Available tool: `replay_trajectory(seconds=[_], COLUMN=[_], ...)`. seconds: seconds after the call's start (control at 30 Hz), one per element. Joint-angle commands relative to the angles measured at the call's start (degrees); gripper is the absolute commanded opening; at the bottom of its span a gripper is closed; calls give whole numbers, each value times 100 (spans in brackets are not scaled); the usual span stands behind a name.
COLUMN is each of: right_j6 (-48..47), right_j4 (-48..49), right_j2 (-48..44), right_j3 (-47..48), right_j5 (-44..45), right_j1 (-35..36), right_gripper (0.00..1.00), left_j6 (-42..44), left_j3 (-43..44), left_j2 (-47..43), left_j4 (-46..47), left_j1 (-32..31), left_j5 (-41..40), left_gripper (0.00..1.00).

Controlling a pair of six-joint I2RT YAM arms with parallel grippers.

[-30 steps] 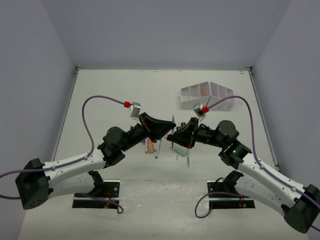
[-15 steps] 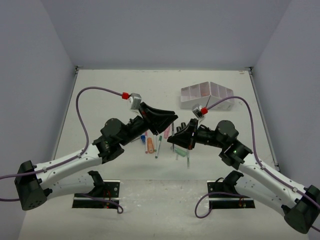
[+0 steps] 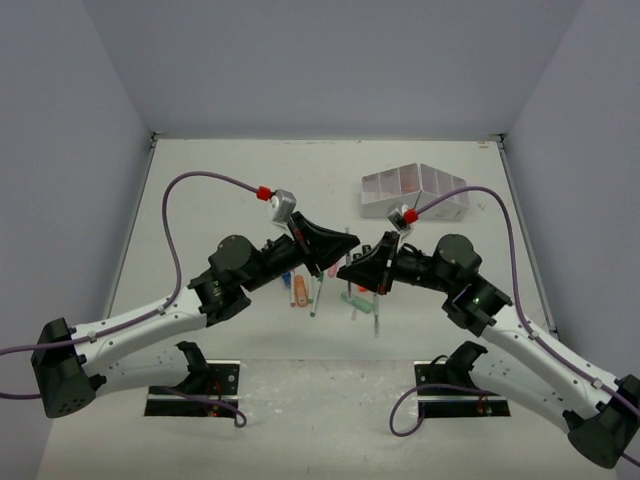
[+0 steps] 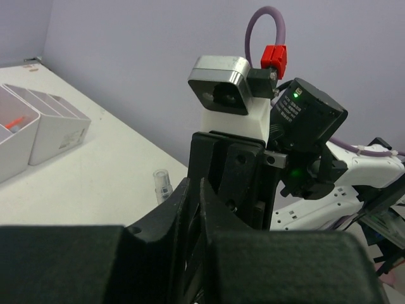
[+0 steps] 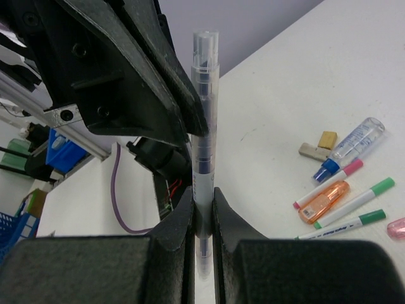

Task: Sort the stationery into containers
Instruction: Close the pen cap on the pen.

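Note:
My right gripper (image 5: 202,199) is shut on a clear pen with a whitish core (image 5: 204,114) and holds it upright above the table. In the top view my right gripper (image 3: 350,272) sits tip to tip with my left gripper (image 3: 347,243). My left gripper (image 4: 195,187) has its jaws almost together with nothing seen between them. The pen's clear end (image 4: 162,185) shows just left of its fingers. Loose stationery lies below: an orange highlighter (image 5: 324,201), a pink-capped pen (image 5: 329,183), green-capped pens (image 5: 354,197) and tan and grey blocks (image 5: 327,140). The white organizer (image 3: 415,192) stands at the back right.
A clear blue-capped marker (image 5: 351,149) and a pink eraser (image 5: 397,228) lie among the items. The pile sits mid-table in the top view (image 3: 315,292) under both grippers. The organizer also shows in the left wrist view (image 4: 57,130). Walls enclose the table on three sides.
My left gripper lifted a little and stayed shut, close to the pen in my right gripper. The right arm barely moved.

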Motion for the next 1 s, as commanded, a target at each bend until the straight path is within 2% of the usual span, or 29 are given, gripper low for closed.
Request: replay_trajectory(seconds=[0.0,0.07,0.17,0.37,0.57,0.7,0.83,0.97], right_j6=[-217,-226,-159,-15,-241,-296,-315,-376], right_j4=[-27,-81,-93,-106,-19,-54,-141,-285], right_j2=[-85,-52,-14,-161,-189,-234,-258,-299], right_j3=[455,458,354,193,203,166,209,255], right_j5=[15,38,240,759,45,-138,-195,-164], right_j1=[22,13,13,14,18,13,16,13], right_gripper=[0,0,0,0,0,0,0,0], left_j6=[80,109,207,333,539,597,560,476], left_j3=[66,72,221,502,796,1105,1267,1179], left_j2=[-72,-134,-222,-411,-548,-283,88,182], left_j4=[-159,-166,-306,-749,-1266,-1517,-1412,-1152], left_j1=[18,15,18,18,13,17,36,36], left_j5=[7,-81,-84,-78,-835,-1081,-724,-335], left_gripper=[2,16,27,27,26,30,31,27])
